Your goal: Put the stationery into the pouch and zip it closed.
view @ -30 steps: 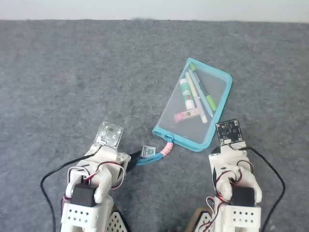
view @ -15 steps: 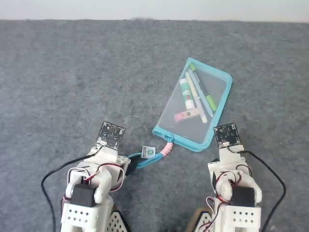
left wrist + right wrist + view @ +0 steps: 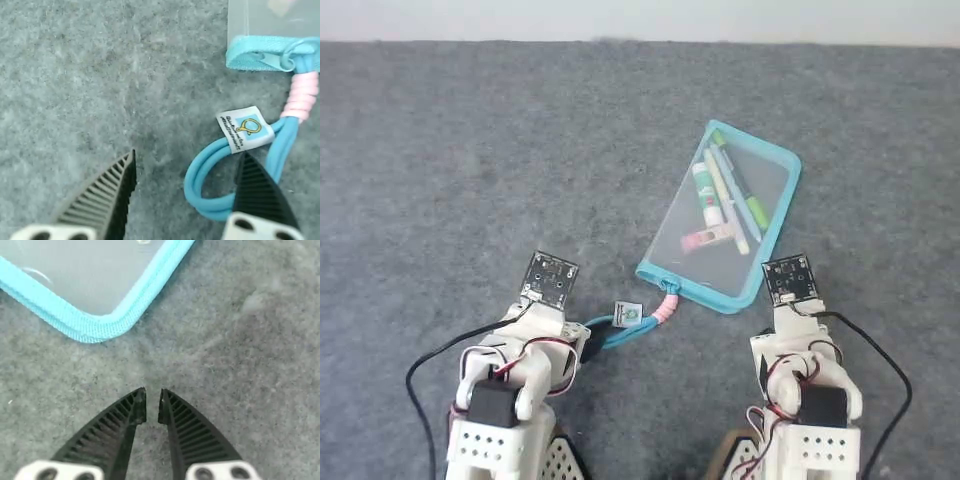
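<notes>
Fingers (image 3: 117, 185) of left gripper (image 3: 189, 154) spread wide in left wrist view, one tip over looped turquoise pull cord (image 3: 210, 170) bearing white tag (image 3: 245, 129); cord tied to zipper pull (image 3: 272, 60) at corner of translucent turquoise-edged pouch (image 3: 260, 47). Right wrist view: right gripper (image 3: 152, 391) fingers almost touching, holding nothing, above grey carpet (image 3: 250, 340) near pouch corner. High view: pouch flat on carpet, pens and markers (image 3: 725, 195) inside, cord trailing toward left arm (image 3: 520, 375).
</notes>
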